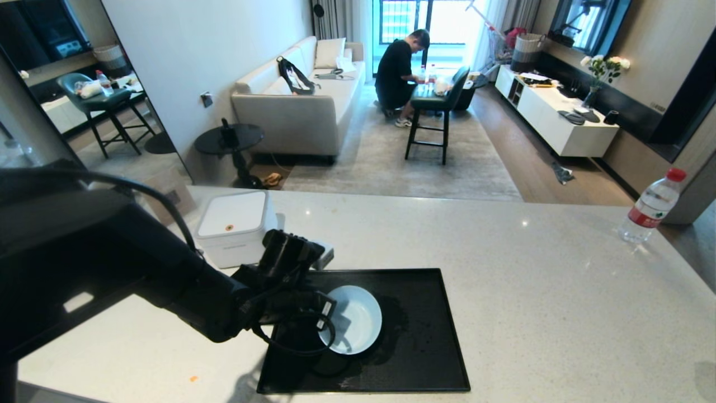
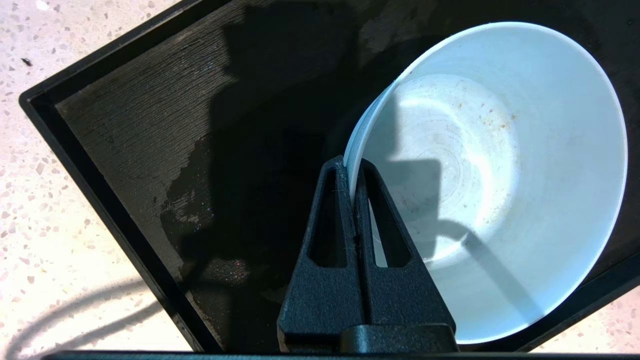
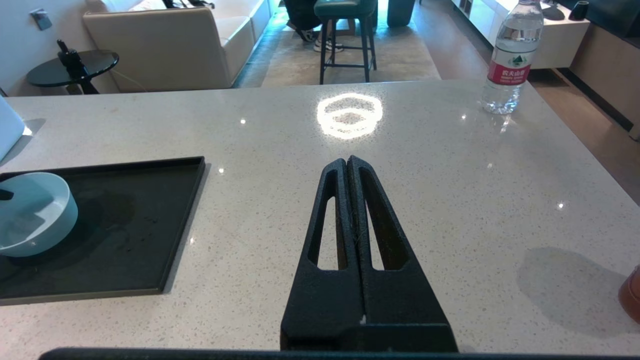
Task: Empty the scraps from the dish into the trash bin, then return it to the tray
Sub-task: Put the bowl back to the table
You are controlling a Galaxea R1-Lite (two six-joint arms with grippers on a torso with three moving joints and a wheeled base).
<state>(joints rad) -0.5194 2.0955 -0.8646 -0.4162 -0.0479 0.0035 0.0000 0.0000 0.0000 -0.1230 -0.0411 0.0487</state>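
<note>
Return step: left gripper [image 2: 352, 167] clamped on emptied white dish's [image 2: 500, 175] rim, tilted over black tray [image 2: 125, 125]; next, level, lower, release

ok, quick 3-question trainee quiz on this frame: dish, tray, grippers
1. True or false: the dish still holds scraps.
2. What does the left gripper clamp? A) the tray rim B) the dish rim C) nothing
3. Which item stands on the counter far from the tray, on the robot's right?

Key: 1 false, only faint residue shows. 2 B. 3 the water bottle; the right gripper idles shut above the counter.
</note>
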